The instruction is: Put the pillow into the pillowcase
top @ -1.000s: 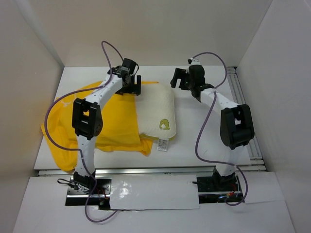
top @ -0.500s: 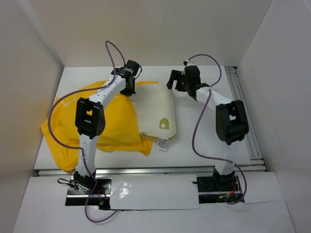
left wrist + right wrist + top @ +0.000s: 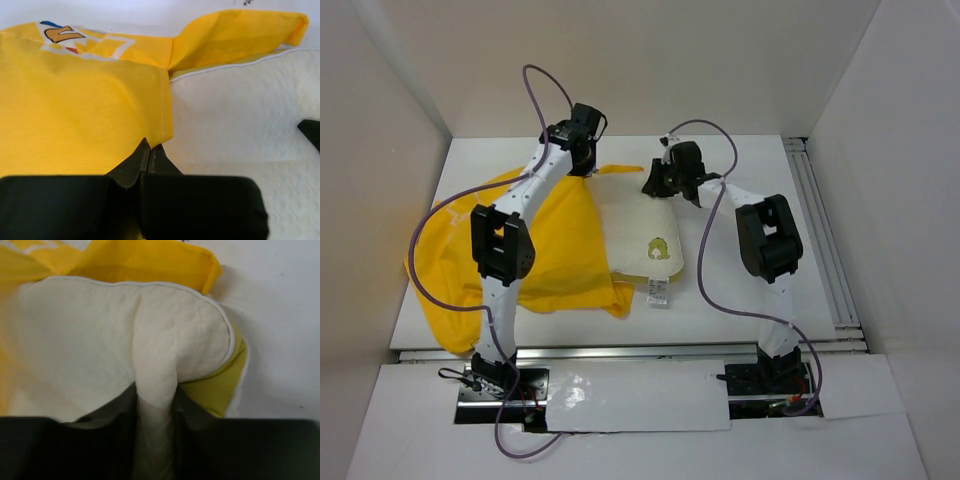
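Right gripper (image 3: pixel 155 395) is clamping a fold of pillow (image 3: pixel 100 340) between its jaws. Left gripper (image 3: pixel 148 150) is pinching the pillowcase (image 3: pixel 75 110) hem. Recommend lifting the hem before pushing.

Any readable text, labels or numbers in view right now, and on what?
On the pillowcase: cut-off fragment of printed lettering, no word readable.
On the tag at the pillow edge: marks too small to read.
On the emblem: yellow picture, no legible text.
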Robot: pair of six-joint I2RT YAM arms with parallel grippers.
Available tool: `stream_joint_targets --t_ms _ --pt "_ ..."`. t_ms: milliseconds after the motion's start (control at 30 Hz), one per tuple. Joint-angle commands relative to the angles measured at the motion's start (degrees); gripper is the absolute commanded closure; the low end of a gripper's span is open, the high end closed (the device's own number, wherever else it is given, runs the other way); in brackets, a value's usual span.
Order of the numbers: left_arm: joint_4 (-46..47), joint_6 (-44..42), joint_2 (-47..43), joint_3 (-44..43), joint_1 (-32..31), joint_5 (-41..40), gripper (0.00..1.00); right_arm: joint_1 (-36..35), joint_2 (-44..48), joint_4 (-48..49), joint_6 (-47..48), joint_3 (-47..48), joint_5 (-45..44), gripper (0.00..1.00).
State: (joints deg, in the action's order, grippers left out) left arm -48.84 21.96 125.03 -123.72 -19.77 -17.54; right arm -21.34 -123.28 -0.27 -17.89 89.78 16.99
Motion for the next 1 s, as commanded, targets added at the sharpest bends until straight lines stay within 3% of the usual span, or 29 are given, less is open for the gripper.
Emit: stream_joint_targets --t_ms 0,33,133,167,267,333,500,600,733,867,967 --pt "3.14 -2.44 -2.78 -4.32 -0.18 2.51 1.00 -3.43 5.75 7.08 7.31 -3.61 6.66 0.94" --pt "3.14 -2.97 -3.56 -4.86 -0.18 3.29 1.00 -4.05 8.73 9.56 9.78 -5.65 6.65 1.00" --pt "3.14 -2.97 -6.02 -6.61 -1.23 5.85 1.00 -6.51 24.78 20.62 17.88 -15.11 6.65 1.00" --pt "3.14 -2.45 -6.81 -6.62 -1.24 5.85 1.00 -6.52 27.98 20.66 17.89 -17.94 6.65 1.00" --pt "3.92 -1.92 -10.42 -7.14 -2.81 9.44 1.00 -7.22 39.47 38.26 16.75 -31.30 11.21 1.00" --pt "3.93 -2.44 -12.52 -8.03 -4.48 14.01 1.00 -9.06 43.20 43.06 16.04 -38.41 9.30 1.00" --pt "4.63 -3.59 -19.29 -6.01 -14.12 20.43 1.00 -10.47 43.57 51.38 13.24 -43.36 5.70 1.00" --pt "8.05 -5.87 -23.06 -1.88 -20.89 24.74 1.00 -11.18 41.03 55.63 11.49 -45.92 -1.33 1.00" --pt "8.85 -7.01 -23.08 -0.56 -26.79 28.17 1.00 -11.18 36.99 59.14 9.72 -45.92 -4.60 1.00" --pt "8.85 -6.06 -17.31 0.15 -28.13 29.76 1.00 -11.18 38.64 58.99 9.18 -46.97 -3.90 1.00" --pt "8.85 -5.08 -14.30 -0.38 -26.81 30.28 1.00 -11.18 41.36 53.99 9.89 -48.55 -9.43 1.00"
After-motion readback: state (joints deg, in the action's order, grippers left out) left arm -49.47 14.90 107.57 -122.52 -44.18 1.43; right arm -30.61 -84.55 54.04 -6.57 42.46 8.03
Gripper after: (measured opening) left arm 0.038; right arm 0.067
